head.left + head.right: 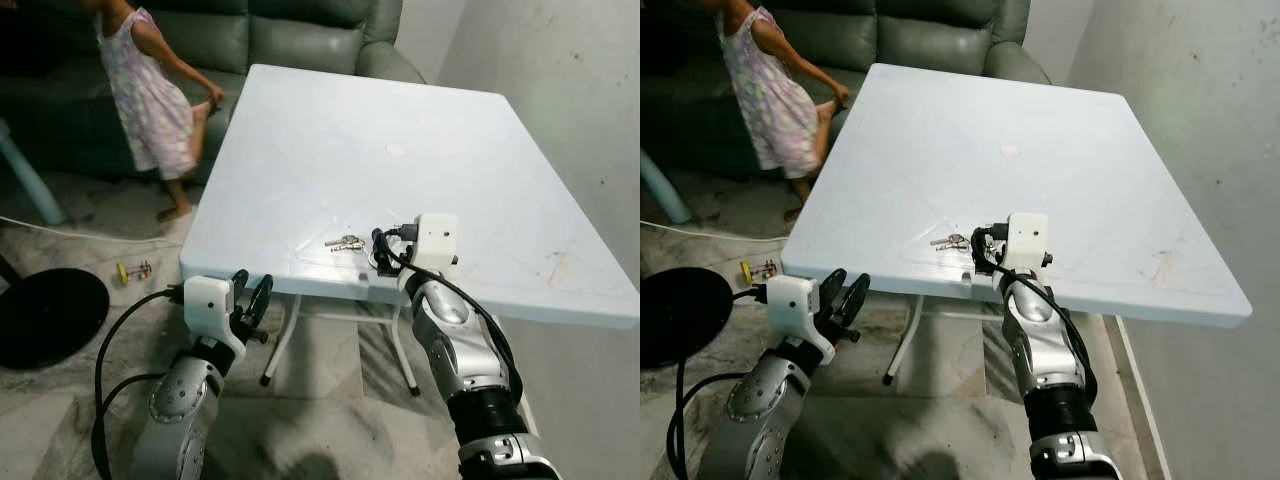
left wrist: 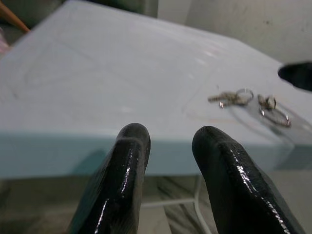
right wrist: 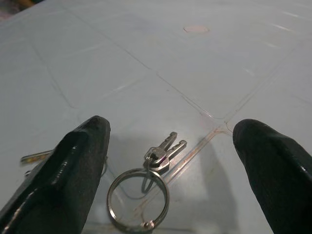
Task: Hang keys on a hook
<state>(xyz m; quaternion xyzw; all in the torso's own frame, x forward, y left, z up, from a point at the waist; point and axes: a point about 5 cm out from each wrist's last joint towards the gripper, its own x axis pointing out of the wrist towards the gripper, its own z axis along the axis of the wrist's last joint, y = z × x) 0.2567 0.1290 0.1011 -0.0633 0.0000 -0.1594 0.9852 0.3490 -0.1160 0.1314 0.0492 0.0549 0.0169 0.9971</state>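
**Right hand open over the keys at the surface's near edge**

Nearest, the left hand (image 1: 252,300) is held low, just in front of the near edge of the white surface (image 1: 330,130); its two fingers (image 2: 122,175) stand a little apart, holding nothing.

The right hand (image 1: 380,250) hovers just above the near edge of the surface, fingers (image 3: 73,161) spread wide and empty. The keys (image 3: 163,148) lie flat on the surface between those fingers, not touched by either; their ring (image 3: 138,197) lies closest to the wrist, with the blades pointing away. In the head views, another part of the bunch lies just to the left of this hand.

Farther on the surface is a small round mark (image 1: 396,150). Off to the left, a black round disc (image 1: 45,315) and a small toy (image 1: 133,270) lie on the floor. Beyond them a person (image 1: 150,95) in a patterned dress stands by a green sofa (image 1: 300,30).
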